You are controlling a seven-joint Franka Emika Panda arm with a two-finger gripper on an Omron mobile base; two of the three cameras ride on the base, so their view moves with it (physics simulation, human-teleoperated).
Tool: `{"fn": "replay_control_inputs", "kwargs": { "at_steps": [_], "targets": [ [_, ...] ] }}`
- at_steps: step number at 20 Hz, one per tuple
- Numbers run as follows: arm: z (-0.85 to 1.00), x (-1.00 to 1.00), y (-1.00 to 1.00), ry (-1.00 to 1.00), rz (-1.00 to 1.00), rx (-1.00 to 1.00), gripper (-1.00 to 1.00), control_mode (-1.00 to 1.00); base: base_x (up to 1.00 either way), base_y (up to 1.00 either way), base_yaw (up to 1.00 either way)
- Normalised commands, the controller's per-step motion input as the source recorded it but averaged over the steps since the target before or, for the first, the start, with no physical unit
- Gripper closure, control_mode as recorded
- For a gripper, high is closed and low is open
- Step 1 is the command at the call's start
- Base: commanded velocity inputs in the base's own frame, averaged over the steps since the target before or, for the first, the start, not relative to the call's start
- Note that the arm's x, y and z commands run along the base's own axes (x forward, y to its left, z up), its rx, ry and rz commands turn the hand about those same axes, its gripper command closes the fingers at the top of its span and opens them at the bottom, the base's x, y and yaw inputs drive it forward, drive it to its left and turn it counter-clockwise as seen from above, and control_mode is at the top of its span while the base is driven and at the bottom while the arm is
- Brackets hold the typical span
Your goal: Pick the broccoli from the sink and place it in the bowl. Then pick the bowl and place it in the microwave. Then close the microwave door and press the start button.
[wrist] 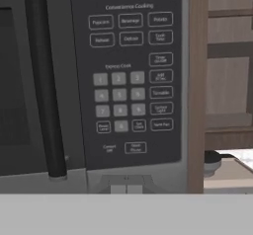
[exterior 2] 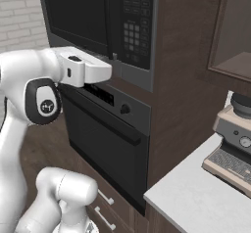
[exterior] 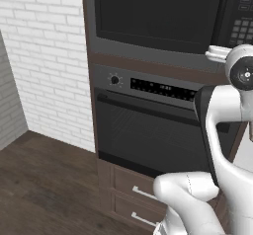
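Observation:
The black microwave [exterior: 158, 12] [exterior 2: 78, 16] is set in the wall unit, and its door [wrist: 20, 81] is closed, with the dark bar handle [wrist: 44, 81] upright beside the keypad [wrist: 131, 81] [exterior 2: 132, 36]. My gripper [exterior 2: 114, 57] [exterior: 212, 54] is shut with nothing in it. It hovers close in front of the lower edge of the keypad panel. In the hand view its tips [wrist: 126, 185] sit just under the start button [wrist: 135, 147]. The broccoli, the bowl and the sink are out of view.
Below the microwave is a black oven [exterior: 148, 130] [exterior 2: 105, 144] with a round knob [exterior: 114, 80] and a bar handle. Drawers [exterior: 143, 194] lie under it. To the right, a pale counter [exterior 2: 196, 198] carries an espresso machine [exterior 2: 235, 144]. A white brick wall [exterior: 44, 56] stands left.

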Motion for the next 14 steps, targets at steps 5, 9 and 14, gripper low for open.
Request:
{"fn": "replay_control_inputs", "kwargs": {
  "at_steps": [5,9,14],
  "targets": [
    [0.0,0.0,-0.28,0.0,0.0,0.01,1.0,-1.0,0.0,0.0,0.0],
    [0.0,0.02,-0.1,0.0,0.0,0.0,1.0,-1.0,0.0,0.0,0.0],
    [-0.08,0.12,-0.01,0.0,0.0,0.0,1.0,-1.0,0.0,0.0,0.0]
  ]
}}
